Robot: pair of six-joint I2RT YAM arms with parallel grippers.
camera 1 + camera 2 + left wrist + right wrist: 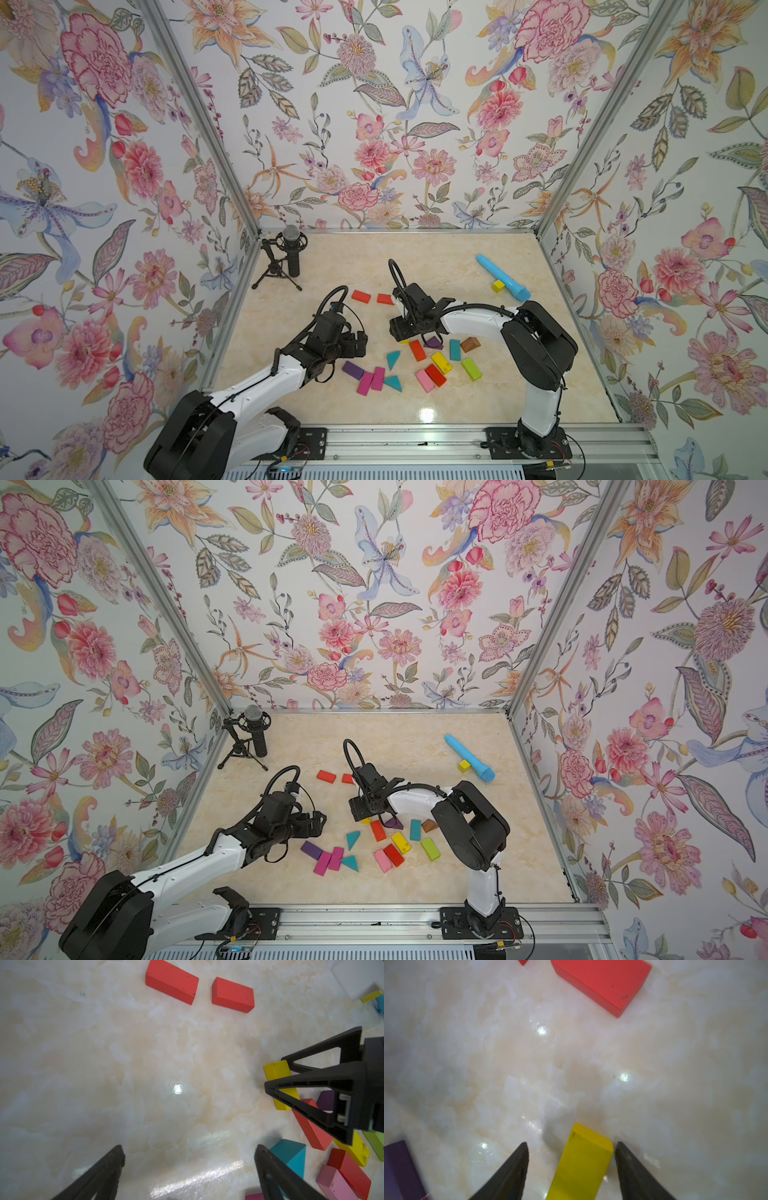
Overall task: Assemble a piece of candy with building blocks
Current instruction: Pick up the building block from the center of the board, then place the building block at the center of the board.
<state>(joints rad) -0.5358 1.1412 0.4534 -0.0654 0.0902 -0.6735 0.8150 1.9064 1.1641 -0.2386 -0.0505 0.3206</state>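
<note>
Right gripper straddles a yellow brick, fingers apart, not clamped. Left gripper stands wide, empty. Building blocks lie scattered near-centre between the arms.

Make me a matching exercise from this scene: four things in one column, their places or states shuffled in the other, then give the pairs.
1. small yellow wooden cube
2. yellow wooden brick in the right wrist view
3. left gripper
4. black microphone on its tripod

A. wide open, holding nothing
B. in a far corner
C. beside the light-blue tube
D. between the fingers of the right gripper

Pairs: 1-C, 2-D, 3-A, 4-B.
</note>
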